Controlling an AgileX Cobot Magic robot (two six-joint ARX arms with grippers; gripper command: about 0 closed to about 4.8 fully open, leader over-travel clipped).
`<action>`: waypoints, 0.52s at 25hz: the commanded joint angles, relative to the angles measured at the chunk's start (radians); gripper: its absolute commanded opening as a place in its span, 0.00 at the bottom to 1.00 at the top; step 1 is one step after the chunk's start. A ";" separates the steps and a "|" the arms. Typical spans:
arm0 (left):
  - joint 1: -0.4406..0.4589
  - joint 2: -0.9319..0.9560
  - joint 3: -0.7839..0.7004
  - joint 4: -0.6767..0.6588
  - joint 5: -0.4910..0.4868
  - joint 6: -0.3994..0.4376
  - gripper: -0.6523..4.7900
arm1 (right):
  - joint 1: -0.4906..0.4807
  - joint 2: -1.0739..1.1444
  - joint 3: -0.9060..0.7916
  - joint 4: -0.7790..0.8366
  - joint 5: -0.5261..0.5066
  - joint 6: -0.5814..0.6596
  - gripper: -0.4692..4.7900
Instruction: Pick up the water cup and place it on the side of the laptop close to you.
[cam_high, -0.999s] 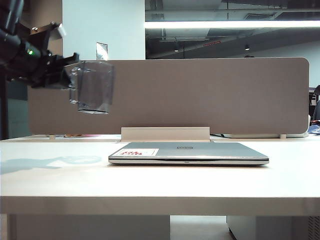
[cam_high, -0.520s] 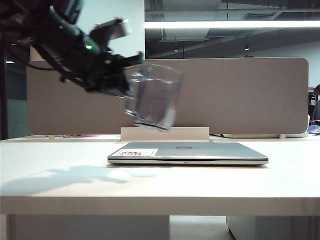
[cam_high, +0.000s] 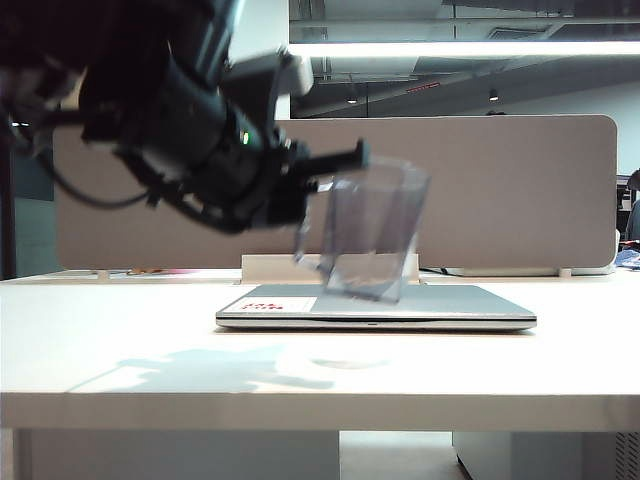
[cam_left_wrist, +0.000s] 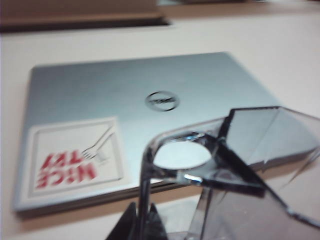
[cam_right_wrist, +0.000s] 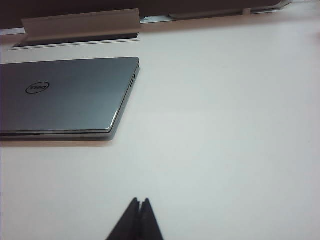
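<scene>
Hanging clear of the worktop (cam_high: 120, 345), the water cup (cam_high: 368, 232) was carried by the left gripper (cam_high: 312, 190), whose jaws were pinched shut on the cup's thin handle side. In the exterior view the cup tilted, its rim leaning away from the arm and its base aimed down toward the laptop's closed lid. The left wrist view showed the same: the cup (cam_left_wrist: 240, 170) filled the foreground, with the closed laptop (cam_left_wrist: 125, 100) and its corner sticker (cam_left_wrist: 75, 155) lying beyond and below it.

What the coming move seemed to turn on was that the target lay almost straight below the held cup, on the lid just behind the laptop's long front edge, which ran parallel to the worktop's near edge. The cup's long axis was off vertical, so it would probably need righting before it could stand. It would also have to land on the lid.

The right gripper (cam_right_wrist: 139, 210) sat closed and empty, low over bare worktop off the laptop's (cam_right_wrist: 70, 92) right end, well apart from the cup; the left arm was plainly the nearer one.
</scene>
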 joint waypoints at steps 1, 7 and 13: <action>-0.010 0.019 0.000 0.025 -0.127 -0.128 0.11 | 0.001 -0.001 -0.006 0.006 -0.001 0.001 0.07; -0.024 0.059 0.000 0.006 -0.261 -0.257 0.11 | 0.000 -0.001 -0.006 0.006 -0.001 0.001 0.07; -0.085 0.075 0.000 -0.006 -0.335 -0.286 0.11 | 0.000 -0.001 -0.006 0.006 -0.001 0.001 0.07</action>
